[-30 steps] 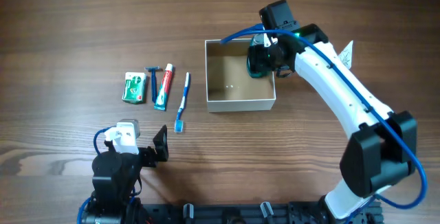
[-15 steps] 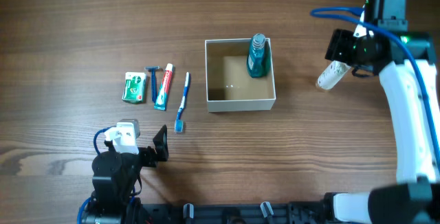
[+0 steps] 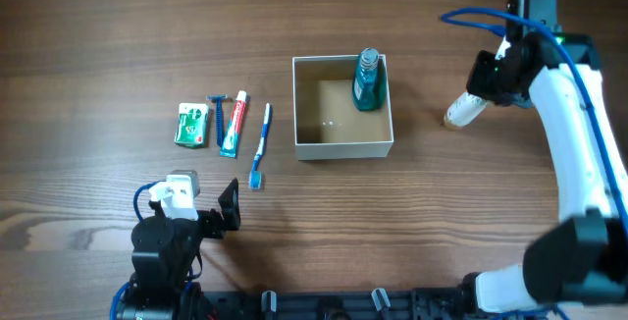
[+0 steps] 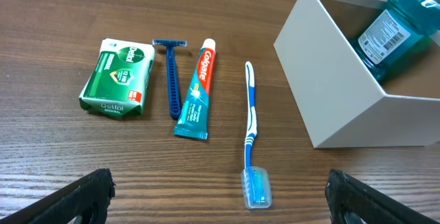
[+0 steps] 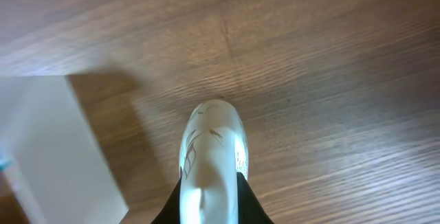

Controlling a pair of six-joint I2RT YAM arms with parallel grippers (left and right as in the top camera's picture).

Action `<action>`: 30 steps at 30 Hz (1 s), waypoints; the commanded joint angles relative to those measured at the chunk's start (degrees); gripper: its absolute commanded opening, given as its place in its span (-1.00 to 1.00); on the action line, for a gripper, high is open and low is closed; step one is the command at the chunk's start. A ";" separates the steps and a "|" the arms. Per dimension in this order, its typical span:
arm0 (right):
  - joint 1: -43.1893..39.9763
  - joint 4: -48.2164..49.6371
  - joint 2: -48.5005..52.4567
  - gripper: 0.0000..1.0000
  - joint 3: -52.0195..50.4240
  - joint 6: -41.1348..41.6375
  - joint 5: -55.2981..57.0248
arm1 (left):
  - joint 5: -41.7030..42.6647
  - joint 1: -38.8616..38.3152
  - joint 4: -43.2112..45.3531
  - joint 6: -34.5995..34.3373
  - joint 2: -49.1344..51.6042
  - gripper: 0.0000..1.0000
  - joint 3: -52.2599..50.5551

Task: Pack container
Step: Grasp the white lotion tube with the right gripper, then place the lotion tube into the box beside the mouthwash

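Right end effector point(image 3: 482, 91) held a white bottle point(image 3: 463, 110) beside the container point(image 3: 343, 148)

The grip was closed on the bottle's upper end, with the bottle tilted to the container's right, probably so it could go in beside the teal mouthwash point(image 3: 368, 80) along the container's right wall. The left end effector point(image 3: 229, 212) was spread wide, idle below-left of the container, near the toothbrush point(image 3: 261, 145), toothpaste point(image 3: 232, 124), razor point(image 3: 220, 119) and soap point(image 3: 192, 125).

Right pincer point(image 3: 478, 94) is no longer reaching into the box point(image 3: 343, 149). It is gripping a white tube point(image 3: 459, 113) and edging it boxward.
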 commanded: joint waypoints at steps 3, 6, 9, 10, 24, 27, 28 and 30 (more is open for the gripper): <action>10.34 -1.40 -20.35 -0.91 2.56 -1.05 -2.54 | 1.29 0.33 0.00 1.11 -0.37 0.99 -0.61; 21.18 -1.49 -28.24 -0.91 2.58 -0.52 -6.36 | 1.29 0.33 -0.02 1.11 -0.35 1.00 -0.61; 29.99 -0.85 -29.59 -0.91 2.58 0.72 -6.32 | 1.29 0.33 0.00 1.11 -0.37 1.00 -0.61; 31.91 -0.42 -28.44 -0.91 2.56 0.46 -5.79 | 1.31 0.33 0.00 1.11 -0.35 0.99 -0.61; 30.40 2.05 4.87 -0.91 2.54 -1.25 4.61 | 1.29 0.33 0.00 1.11 -0.35 1.00 -0.61; 29.46 2.05 5.35 -0.29 2.49 -1.31 3.37 | 1.29 0.33 0.00 1.11 -0.37 1.00 -0.61; 29.42 2.05 5.29 0.17 2.51 -1.55 3.37 | 1.29 0.33 -0.02 1.11 -0.37 1.00 -0.61; 29.44 2.08 3.65 0.22 2.54 -2.82 3.41 | 1.29 0.33 0.00 1.11 -0.35 0.99 -0.61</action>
